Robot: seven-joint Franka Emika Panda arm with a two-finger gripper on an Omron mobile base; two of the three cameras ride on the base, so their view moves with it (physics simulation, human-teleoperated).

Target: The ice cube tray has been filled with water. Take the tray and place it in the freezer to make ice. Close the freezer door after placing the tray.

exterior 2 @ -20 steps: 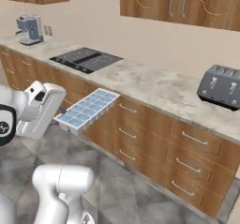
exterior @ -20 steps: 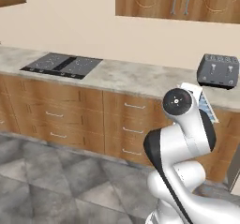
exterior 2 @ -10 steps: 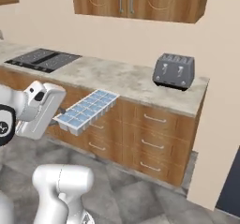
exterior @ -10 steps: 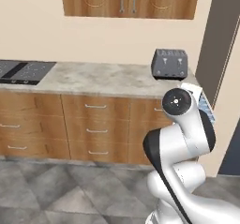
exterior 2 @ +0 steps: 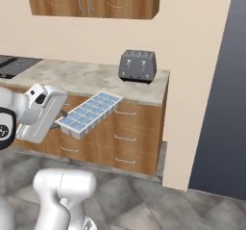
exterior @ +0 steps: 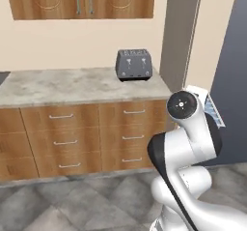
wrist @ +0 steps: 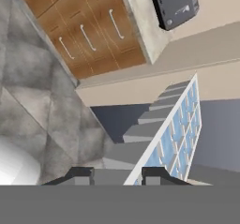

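You are in the carrying step: the ice cube tray (exterior 2: 90, 113) is off the counter (exterior 2: 91, 77) and held in the air in front of the wooden drawers (exterior 2: 129, 140), with the gripper (wrist: 117, 175) at its near end. In the hand view the two fingers (wrist: 157, 174) stand on either side of the tray's white edge, so they are clenched on the tray, not released. In the right base view the tray looks nearly level, only a little raised at the far end, and the pale blue water (exterior 2: 96, 108) sits in its small cells; I cannot tell whether any has spilled. In the left base view only one end of the tray (exterior: 212, 110) shows behind the arm's upper joint. The toaster (exterior 2: 137, 65) stands on the counter behind, well apart from the tray. The freezer (exterior 2: 226, 94) is the dark slate-blue surface at the right edge of both base views, past the beige wall column (exterior 2: 197, 84). From these pictures you cannot see its handle or whether its door is open. In my judgement, the next move calls for bringing the base further to the right until the freezer front is fully in view. Keep the tray flat while you do this, because a tilt could pour the water out. The placing and the closing of the door are not yet done.
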